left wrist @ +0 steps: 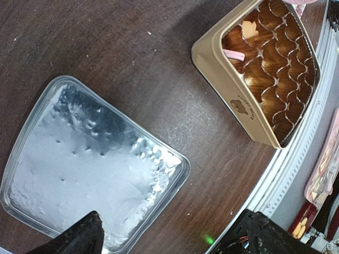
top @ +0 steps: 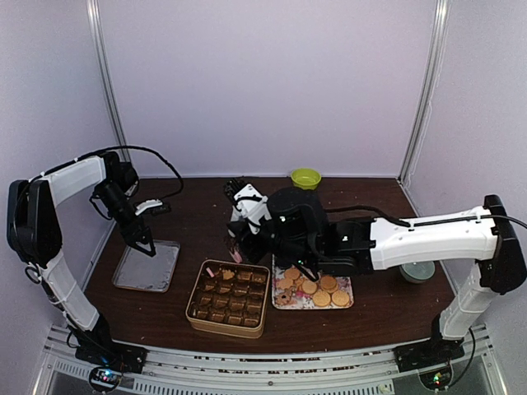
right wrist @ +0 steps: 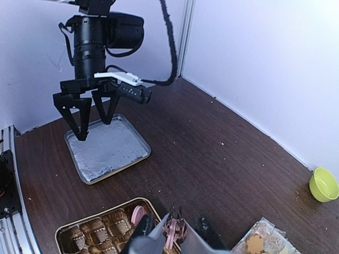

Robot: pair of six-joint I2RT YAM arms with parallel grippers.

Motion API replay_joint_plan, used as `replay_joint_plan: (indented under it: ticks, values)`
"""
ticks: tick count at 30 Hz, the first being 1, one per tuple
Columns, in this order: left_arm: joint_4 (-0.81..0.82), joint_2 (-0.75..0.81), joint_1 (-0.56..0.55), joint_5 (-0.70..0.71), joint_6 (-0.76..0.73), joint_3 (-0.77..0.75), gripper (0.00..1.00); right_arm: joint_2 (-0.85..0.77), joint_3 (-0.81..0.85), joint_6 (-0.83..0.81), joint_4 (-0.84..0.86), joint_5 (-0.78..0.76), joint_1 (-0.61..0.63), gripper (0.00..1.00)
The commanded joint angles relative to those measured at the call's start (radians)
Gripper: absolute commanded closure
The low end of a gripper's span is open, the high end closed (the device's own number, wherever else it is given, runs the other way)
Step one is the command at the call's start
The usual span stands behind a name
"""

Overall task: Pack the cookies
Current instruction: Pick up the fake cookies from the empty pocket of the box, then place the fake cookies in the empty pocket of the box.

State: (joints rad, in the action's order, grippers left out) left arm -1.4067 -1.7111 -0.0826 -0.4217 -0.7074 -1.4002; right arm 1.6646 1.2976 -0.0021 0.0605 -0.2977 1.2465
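Since the right hand point(right wrist: 174, 235) seems clamped edge-on around one pink cookie point(right wrist: 170, 227) just above the tin point(top: 222, 326), a thin pinch could let it twist and miss its cup; the other cookies point(top: 317, 288) lie to that hand's right, and the left hand point(right wrist: 94, 128) is spread open.

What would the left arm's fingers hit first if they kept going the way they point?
Probably the silver tray directly beneath the left fingers; the gap is hard to judge.

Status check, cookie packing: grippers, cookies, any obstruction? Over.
Left gripper open over the silver lid. Right gripper shut on a pink cookie by the tin. Most cookies on the patterned tray, cups mostly empty. Nothing blocking the tin.
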Motion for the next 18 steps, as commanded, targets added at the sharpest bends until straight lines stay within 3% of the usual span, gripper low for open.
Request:
replay_joint_plan:
  ticks: [1,18]
  values:
    - [0.005,0.002,-0.010,-0.008,0.001,-0.020,0.02,-0.049,-0.046,-0.005,0.052,-0.022,-0.009,1.00]
    - [0.045,0.041,-0.065,0.006,-0.025,0.073,0.02,-0.002,-0.100,0.046,0.109,0.012,-0.010,1.00]
